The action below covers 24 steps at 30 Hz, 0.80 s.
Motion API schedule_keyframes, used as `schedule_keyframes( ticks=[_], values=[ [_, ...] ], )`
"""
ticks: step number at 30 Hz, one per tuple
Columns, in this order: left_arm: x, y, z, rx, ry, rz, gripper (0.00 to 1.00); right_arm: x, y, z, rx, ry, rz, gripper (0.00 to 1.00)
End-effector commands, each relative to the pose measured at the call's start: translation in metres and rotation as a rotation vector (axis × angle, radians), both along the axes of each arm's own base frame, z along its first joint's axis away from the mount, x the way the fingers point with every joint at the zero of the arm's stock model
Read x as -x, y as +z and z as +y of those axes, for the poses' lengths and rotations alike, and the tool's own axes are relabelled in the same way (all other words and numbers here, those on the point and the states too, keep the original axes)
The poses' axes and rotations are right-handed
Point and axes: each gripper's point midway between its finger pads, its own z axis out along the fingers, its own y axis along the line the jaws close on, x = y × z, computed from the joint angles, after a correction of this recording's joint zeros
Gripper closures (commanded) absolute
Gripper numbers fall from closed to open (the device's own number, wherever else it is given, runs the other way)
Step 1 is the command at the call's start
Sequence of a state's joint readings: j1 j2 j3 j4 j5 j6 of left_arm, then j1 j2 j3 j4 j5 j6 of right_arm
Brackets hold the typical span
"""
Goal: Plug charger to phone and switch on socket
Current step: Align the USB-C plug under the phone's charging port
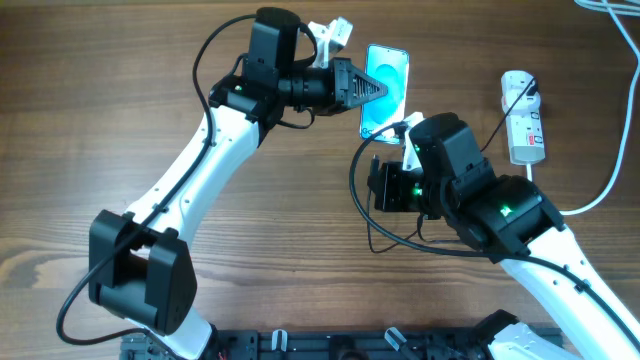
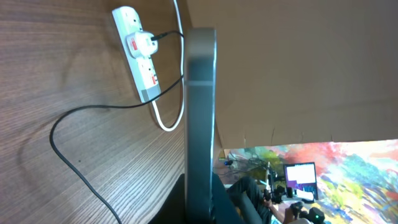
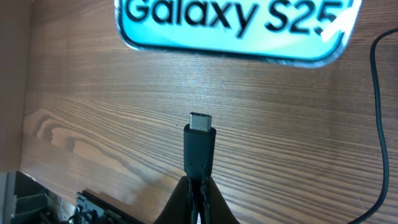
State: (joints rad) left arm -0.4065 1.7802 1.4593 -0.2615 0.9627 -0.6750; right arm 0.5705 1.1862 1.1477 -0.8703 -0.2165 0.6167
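Table rig, mid-task: I hold the right gripper (image 3: pixel 198 190) clenched on the charger (image 3: pixel 200 146). Its connector tip sticks out past the fingers and aims at the bottom edge of the phone (image 3: pixel 236 25). A strip of bare table (image 3: pixel 93 124) lies between tip and edge, so they are near but not touching. In the right wrist view the connector's long axis runs straight up-frame, approx. square to that edge. The phone's middle sits a bit right of the tip, so I judge the push-in needs a small sideways trim first. I can't make out the port itself. From overhead the phone's long axis runs away from the right arm, screen up. The left gripper (image 1: pixel 380 88) comes in from the side and, as far as I can tell, is clamped on the phone's long edge. The left wrist cam shows the phone edge-on, dead centre. The right arm is the nearer one to the port end, and nothing stands between tip and phone. The charger's black lead loops over the wood beside the right gripper and could drag. The socket (image 1: pixel 524 120) lies well apart on the right arm's side, w/ a plug (image 2: pixel 139 43) seated in it and a white cord (image 1: pixel 612 165) trailing off. I can't tell if it's switched on.
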Motion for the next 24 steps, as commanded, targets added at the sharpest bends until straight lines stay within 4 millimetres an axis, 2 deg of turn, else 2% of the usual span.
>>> schedule_keyframes(
  ticks=[1, 7, 24],
  values=[
    [0.006, 0.017, -0.001, 0.020, -0.022, -0.045, 0.96, -0.003, 0.006, 0.002, 0.007, 0.034, -0.041, 0.96],
    [0.006, 0.016, -0.001, 0.019, -0.022, -0.042, 0.96, -0.006, 0.001, -0.009, 0.070, 0.012, -0.055, 0.96],
    [0.007, 0.013, 0.000, 0.004, -0.034, -0.071, 0.96, -0.008, 0.002, -0.008, 0.074, 0.034, -0.077, 0.96]
  ],
)
